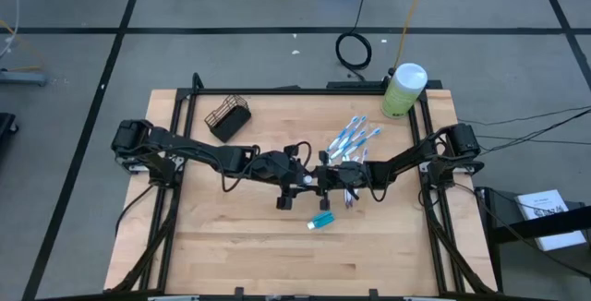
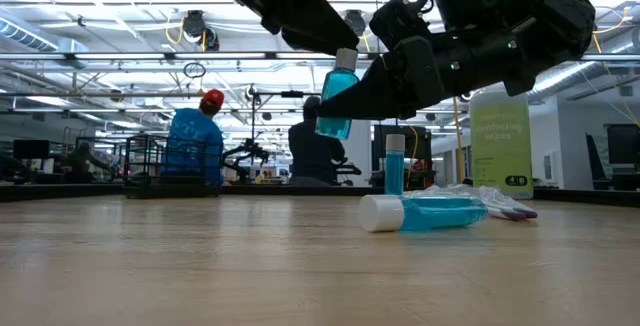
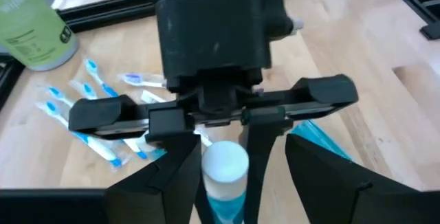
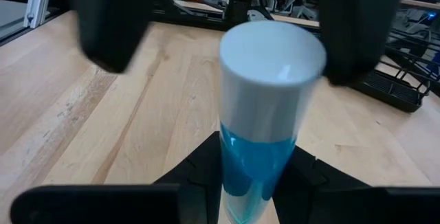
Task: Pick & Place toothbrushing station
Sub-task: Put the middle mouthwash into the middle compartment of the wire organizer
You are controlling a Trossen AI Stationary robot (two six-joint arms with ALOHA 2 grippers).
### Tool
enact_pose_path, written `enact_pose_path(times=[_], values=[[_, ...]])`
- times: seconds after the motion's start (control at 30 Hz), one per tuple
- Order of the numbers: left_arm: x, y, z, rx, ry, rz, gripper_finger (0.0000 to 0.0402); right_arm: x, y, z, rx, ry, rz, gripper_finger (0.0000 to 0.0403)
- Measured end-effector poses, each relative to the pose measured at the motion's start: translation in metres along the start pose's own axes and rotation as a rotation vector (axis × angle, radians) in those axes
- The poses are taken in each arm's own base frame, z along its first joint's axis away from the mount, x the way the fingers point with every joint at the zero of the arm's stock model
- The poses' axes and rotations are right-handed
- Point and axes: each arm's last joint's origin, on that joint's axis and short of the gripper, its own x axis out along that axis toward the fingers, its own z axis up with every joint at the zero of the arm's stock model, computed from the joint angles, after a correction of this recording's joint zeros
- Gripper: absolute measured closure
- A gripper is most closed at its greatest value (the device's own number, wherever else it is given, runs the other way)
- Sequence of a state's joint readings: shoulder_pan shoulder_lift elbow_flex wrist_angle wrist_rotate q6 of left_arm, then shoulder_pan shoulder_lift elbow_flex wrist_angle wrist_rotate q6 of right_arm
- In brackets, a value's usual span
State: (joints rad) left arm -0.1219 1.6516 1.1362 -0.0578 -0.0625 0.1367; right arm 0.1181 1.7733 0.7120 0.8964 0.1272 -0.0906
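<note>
Hovering mid-table: right gripper (image 3: 218,174) clamped on blue bottle (image 4: 265,114). Left gripper (image 4: 237,31) wide, fingers flanking white cap, not touching. Toothbrushes (image 1: 353,138) scattered right of centre in high view; mesh holder (image 1: 228,118) upper left. Risk: right releases before left bites, bottle drops; off-centre squeeze tilts it.

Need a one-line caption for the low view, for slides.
Right gripper holds a blue bottle in mid-air while the open left gripper straddles its white cap; a second bottle lies below.
</note>
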Motion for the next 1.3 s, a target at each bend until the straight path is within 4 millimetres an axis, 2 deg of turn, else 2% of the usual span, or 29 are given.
enact_pose_path(times=[0.23,0.37,0.83,0.97,1.07,1.3], values=[[0.0,0.001,-0.001,-0.005,0.011,0.018,0.0248,0.0,0.0,0.0,0.0,-0.003,0.0,0.0316],[0.004,0.002,-0.006,-0.009,0.041,0.021,0.0268,0.0,0.0,0.0,0.0,-0.001,0.001,0.0316],[0.004,0.005,-0.006,0.009,0.037,0.045,0.0274,0.0,0.0,0.001,0.001,-0.006,-0.001,0.0316],[0.004,0.005,-0.006,0.026,0.037,0.044,0.03,0.0,0.0,0.001,-0.003,-0.005,-0.003,0.0316],[0.004,0.005,-0.004,0.029,0.024,0.046,0.0305,0.0,0.0,0.001,-0.003,-0.006,-0.003,0.0316],[-0.01,0.007,0.004,0.034,-0.013,0.057,0.0305,0.0,0.0,0.004,0.06,-0.031,-0.004,0.0299]])
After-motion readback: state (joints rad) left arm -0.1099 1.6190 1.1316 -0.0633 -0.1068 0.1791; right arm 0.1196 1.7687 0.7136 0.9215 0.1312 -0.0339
